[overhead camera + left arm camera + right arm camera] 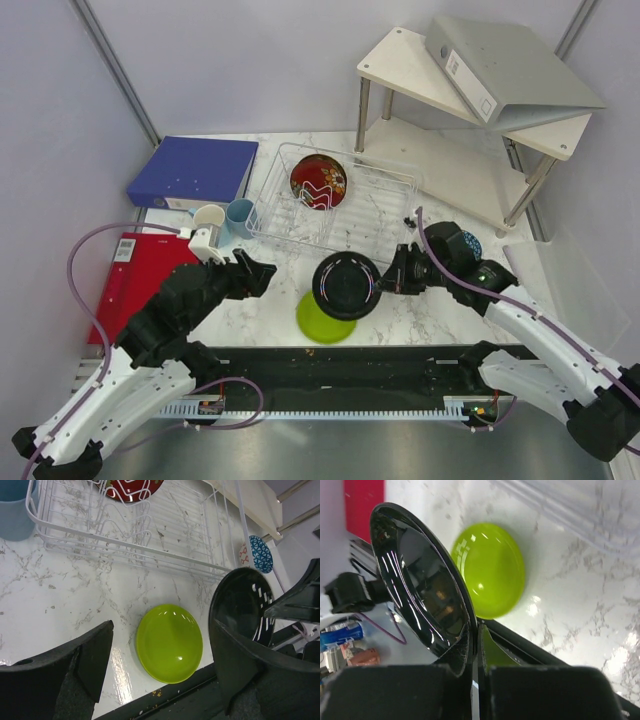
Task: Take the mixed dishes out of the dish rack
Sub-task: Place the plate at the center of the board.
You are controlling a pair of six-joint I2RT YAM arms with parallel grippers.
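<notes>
Two grippers work over the near part of the marble table [268,312]. The lime-green plate [322,320] lies flat closest to the table's front edge, with nothing gripping it. Just above it in the top view, the right gripper [474,652] is clamped on the rim of the black plate [345,285], which it holds glossy face up; whether that plate touches the green one cannot be told. To the left, the left gripper [162,635] hangs with its jaws spread wide and nothing between them, pointing towards the two plates. A red folder [135,275] lies beside the left arm. Farther back, a cream mug [208,218] and a light blue cup [240,218] stand together just beside the left end of the dish rack [385,200]. The rack holds one piece, the red bowl [318,181], propped on edge among the prongs towards its back. The blue patterned bowl [260,554] sits on the table off the rack's right end. A blue binder [195,172] lies behind the cups, and the white two-tier shelf [400,60] stands at the far right with a grey binder [510,70] on top.
</notes>
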